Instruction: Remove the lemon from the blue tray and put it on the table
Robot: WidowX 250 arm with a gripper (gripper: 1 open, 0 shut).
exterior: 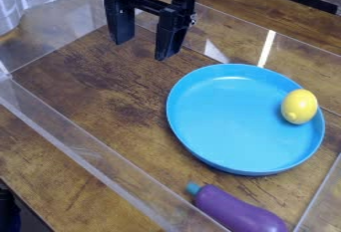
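A small glossy yellow lemon (300, 107) lies on the right side of the blue tray (226, 126), a large round bright-blue plate with a shallow rim. The tray rests on the dark wood-grain table (107, 87). My black gripper (148, 45) hangs at the upper left, well apart from the tray, pointing down. Its two fingers stand wide apart with nothing between them, so it is open.
A purple eggplant (237, 212) with a blue-green cap lies at the bottom, just in front of the tray. Low clear plastic walls (67, 146) border the table on the left, front and right.
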